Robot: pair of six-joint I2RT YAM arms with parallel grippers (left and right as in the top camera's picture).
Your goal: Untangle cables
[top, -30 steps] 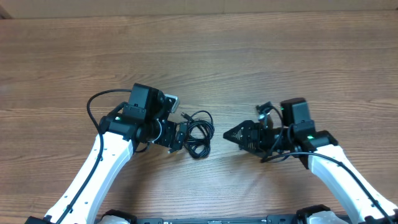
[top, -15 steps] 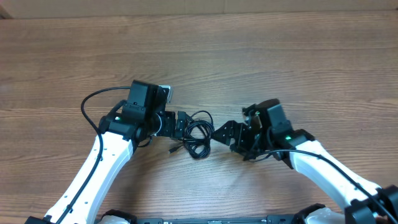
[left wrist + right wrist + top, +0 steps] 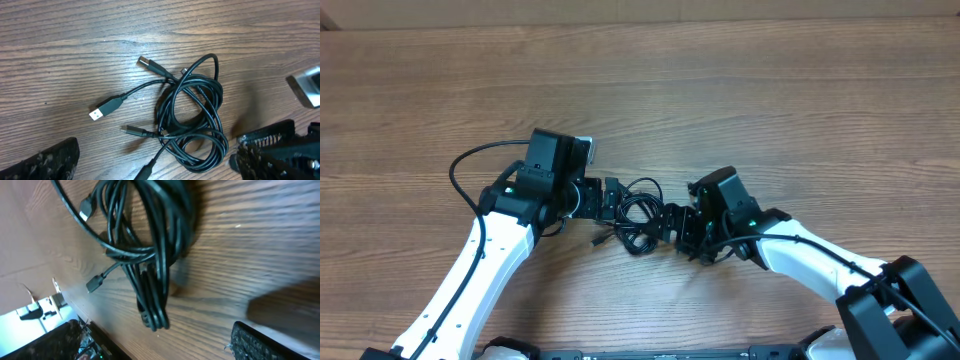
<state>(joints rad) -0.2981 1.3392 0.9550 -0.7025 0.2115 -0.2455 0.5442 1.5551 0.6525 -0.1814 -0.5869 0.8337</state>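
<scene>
cables (image 3: 638, 222): black tangled bundle on table (image 3: 770, 100)
left gripper (image 3: 615, 203): released, jaws wide, bundle's left edge
right gripper (image 3: 670, 224): released, jaws wide, bundle's right edge

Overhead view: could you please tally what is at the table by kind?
Robot arms: 2, the left arm and the right arm
Tangled cable bundle: 1
Total: 3

Even soft light; right wrist view blurs cables (image 3: 151, 292)
</scene>
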